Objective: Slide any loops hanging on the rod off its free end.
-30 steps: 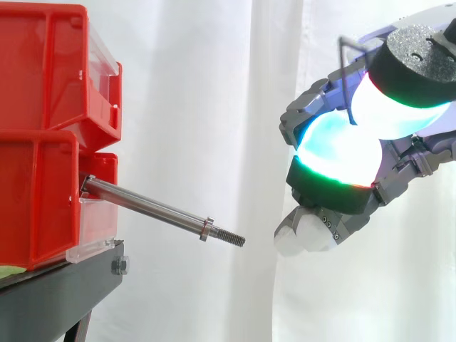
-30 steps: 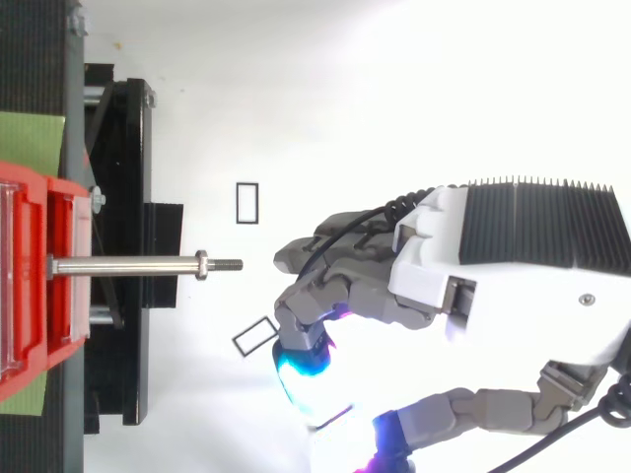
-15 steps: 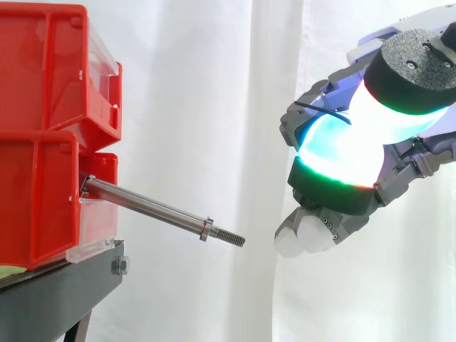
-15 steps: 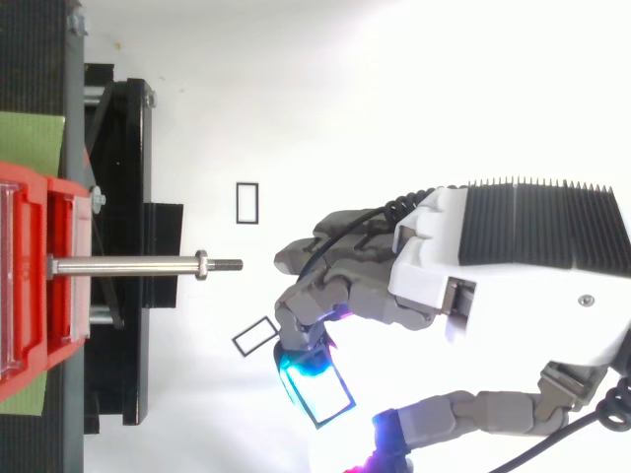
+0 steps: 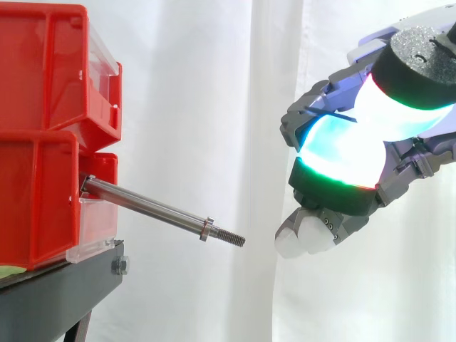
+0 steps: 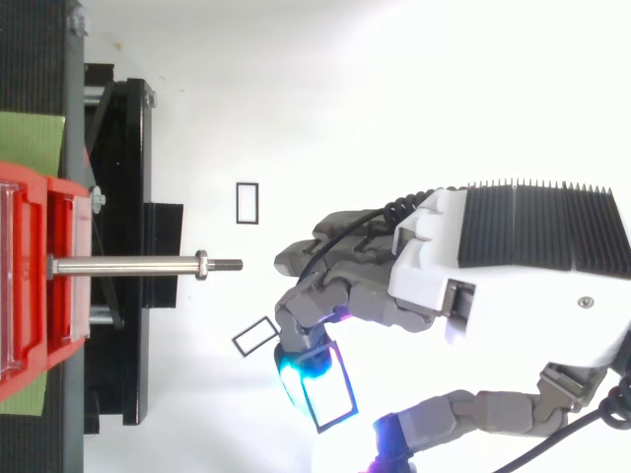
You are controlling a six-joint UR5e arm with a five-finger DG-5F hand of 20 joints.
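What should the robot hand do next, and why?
Probably draw back a little from the rod: it looks bare, no loop hanging on it. Two loops lie below, and a third loop shows at the robot hand, clear of the rod's end. The job looks done.

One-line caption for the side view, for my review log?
Bare rod juts from the red bins; the hand hovers beyond its free end.

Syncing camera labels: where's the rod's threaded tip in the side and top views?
Side view: the threaded tip sits just below centre, at the low end of the sloping rod, with a gap to the hand.
Top view: the threaded tip is left of centre, pointing right.
Shared landmark: the red bins that the rod sticks out of, at the left edge in both.
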